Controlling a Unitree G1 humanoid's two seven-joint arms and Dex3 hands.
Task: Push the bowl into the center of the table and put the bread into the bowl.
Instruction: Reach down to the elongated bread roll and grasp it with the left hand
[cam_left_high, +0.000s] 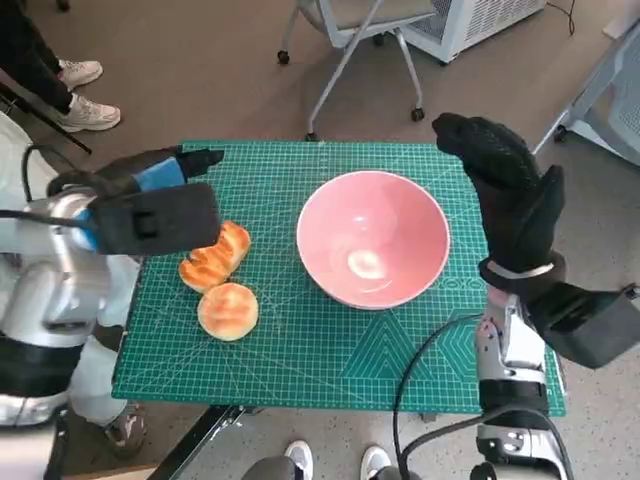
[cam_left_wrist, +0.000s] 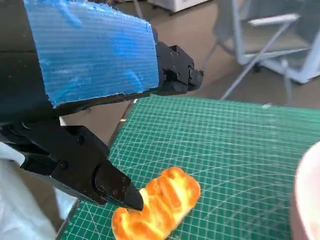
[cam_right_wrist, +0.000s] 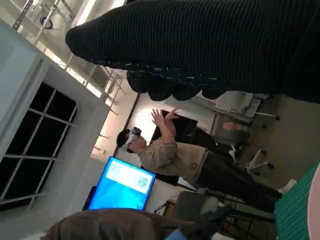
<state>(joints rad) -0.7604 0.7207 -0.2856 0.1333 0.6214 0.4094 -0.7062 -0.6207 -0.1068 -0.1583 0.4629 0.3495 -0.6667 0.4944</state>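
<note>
You have the pink bowl (cam_left_high: 373, 238) upright and empty near the mat's centre; a long golden bread (cam_left_high: 216, 257) and a round bun (cam_left_high: 228, 311) lie at its nine o'clock.

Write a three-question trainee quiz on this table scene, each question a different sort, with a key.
1. True or false: the pink bowl already holds bread.
2. Multiple choice: the long bread lies (A) inside the bowl, (B) on the green mat beside the round bun, (C) on the floor.
3. Fill in: the right hand, in its black glove, is raised beside the bowl and holds ____.

Key: 1 false, the bowl is empty. 2 B, with the left hand above it, holding nothing. 3 nothing.
</note>
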